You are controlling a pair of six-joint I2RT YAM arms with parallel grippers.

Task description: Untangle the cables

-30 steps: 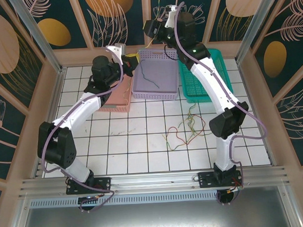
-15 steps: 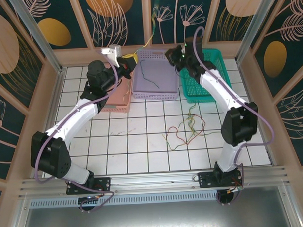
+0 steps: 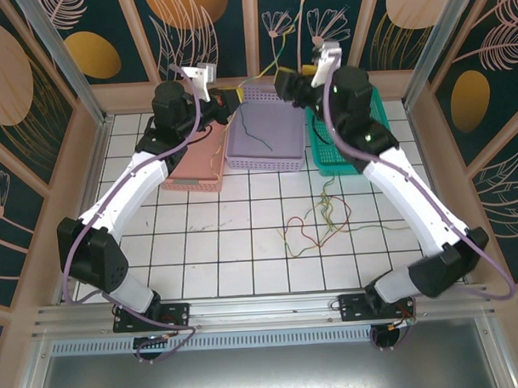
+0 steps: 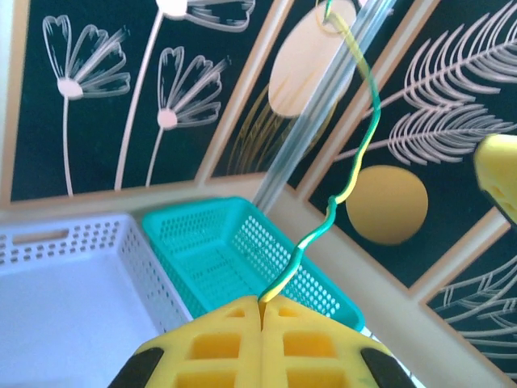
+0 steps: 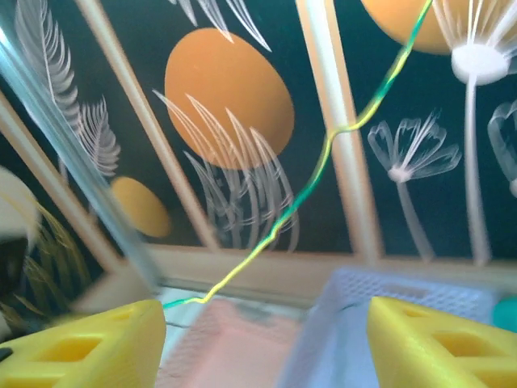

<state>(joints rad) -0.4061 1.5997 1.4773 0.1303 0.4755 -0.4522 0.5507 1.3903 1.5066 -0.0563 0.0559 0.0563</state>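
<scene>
The left gripper (image 4: 260,311) pinches the yellow-green cable (image 4: 370,121) above the worktop's far edge, and the right gripper (image 5: 266,317) gapes wide beside it. One dark cable (image 3: 255,134) lies in the lilac basket (image 3: 266,165). The tangle (image 3: 315,222) at mid-worktop looks unsorted.

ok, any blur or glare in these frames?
Right wrist view: motion-smeared, the wall pattern and right gripper soft, the yellow-green cable streaky. Left wrist view: crisp on the cable and left gripper. Top external view: sharp except for the motion-blurred right arm, evenly lit, no obvious glare.
</scene>
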